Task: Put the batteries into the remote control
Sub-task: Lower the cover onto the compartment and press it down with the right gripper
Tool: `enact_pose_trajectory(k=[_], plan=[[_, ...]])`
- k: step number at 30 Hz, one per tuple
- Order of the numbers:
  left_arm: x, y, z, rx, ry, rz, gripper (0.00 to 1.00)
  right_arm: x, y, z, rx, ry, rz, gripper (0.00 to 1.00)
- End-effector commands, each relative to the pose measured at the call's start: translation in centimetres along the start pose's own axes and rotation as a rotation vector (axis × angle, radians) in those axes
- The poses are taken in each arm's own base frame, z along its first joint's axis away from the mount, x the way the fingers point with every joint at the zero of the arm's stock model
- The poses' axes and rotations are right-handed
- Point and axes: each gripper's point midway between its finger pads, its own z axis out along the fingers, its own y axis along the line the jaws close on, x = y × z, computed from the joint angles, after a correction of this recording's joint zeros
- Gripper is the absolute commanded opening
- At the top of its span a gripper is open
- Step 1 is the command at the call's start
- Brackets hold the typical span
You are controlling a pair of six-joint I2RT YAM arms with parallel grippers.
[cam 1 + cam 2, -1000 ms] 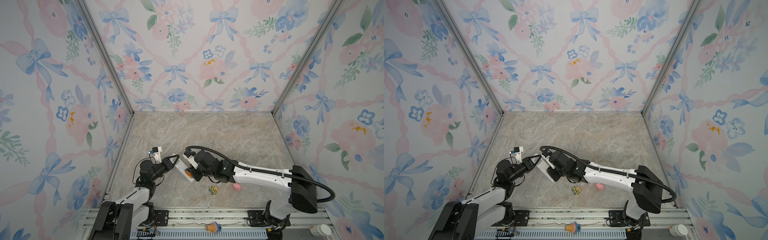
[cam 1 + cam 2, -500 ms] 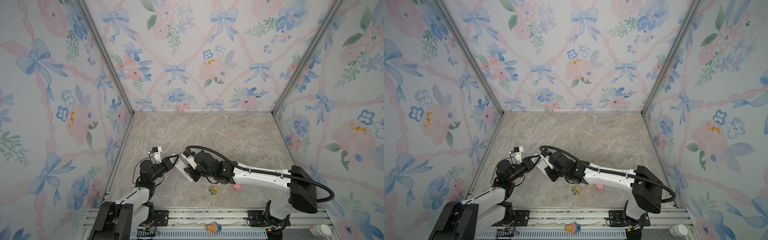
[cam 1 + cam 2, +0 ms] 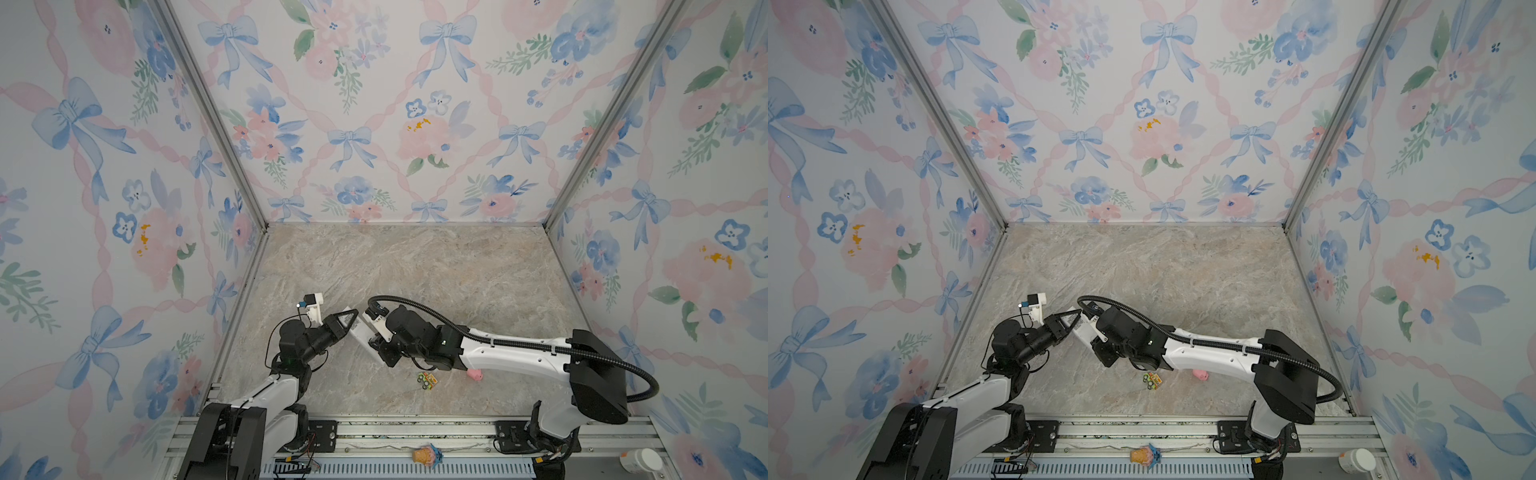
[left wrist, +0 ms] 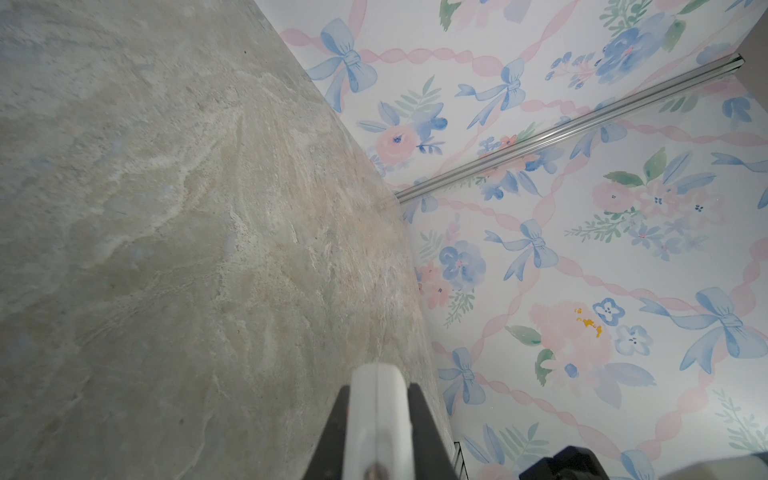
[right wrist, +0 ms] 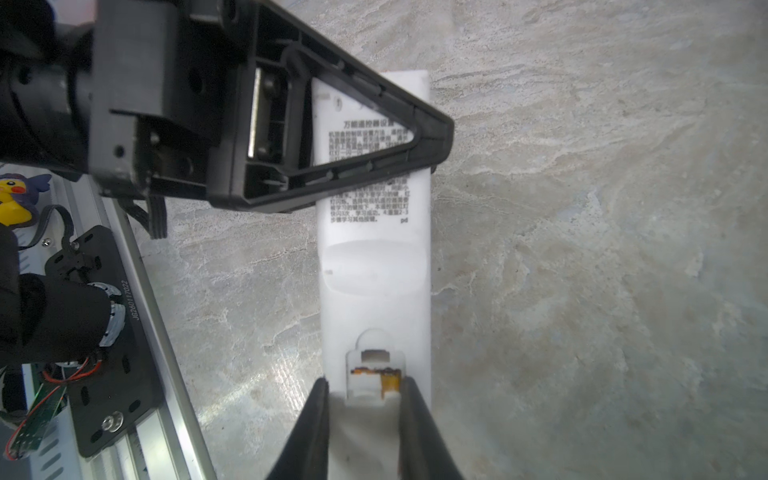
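Observation:
The white remote control (image 5: 374,270) hangs above the table, back side up with printed text, held between both arms in both top views (image 3: 360,332) (image 3: 1084,332). My left gripper (image 4: 376,399) (image 3: 349,318) is shut on its far end, which shows edge-on in the left wrist view. My right gripper (image 5: 365,395) (image 3: 374,337) is shut on a white battery cover (image 5: 365,436) at the remote's near end. One orange battery (image 5: 390,380) shows through the gap under the cover. No other battery is visible.
A green-orange toy car (image 3: 427,379) and a pink pig figure (image 3: 475,375) lie on the marble table near the front, under the right arm. A small toy (image 3: 427,456) rests on the front rail, and a white jar (image 3: 640,459) stands at its right end. Floral walls close three sides.
The right gripper has edged a little towards the left gripper along the remote. The orange patch at the remote's near end shows less in the top view. The left arm holds still.

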Motion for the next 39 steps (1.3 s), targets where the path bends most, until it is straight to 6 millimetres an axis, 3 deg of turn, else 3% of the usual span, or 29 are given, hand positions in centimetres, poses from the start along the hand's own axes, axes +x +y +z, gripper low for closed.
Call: enact_pose_trajectory(k=[1, 39], plan=[[-0.7, -1.1, -0.1, 0.033, -0.019, 0.023, 0.0, 0.7, 0.4, 0.6, 0.004, 0.004, 0.001, 0.15], [-0.6, -1.1, -0.3, 0.037, -0.021, 0.023, 0.0, -0.8, 0.4, 0.5, 0.024, -0.037, -0.05, 0.13]])
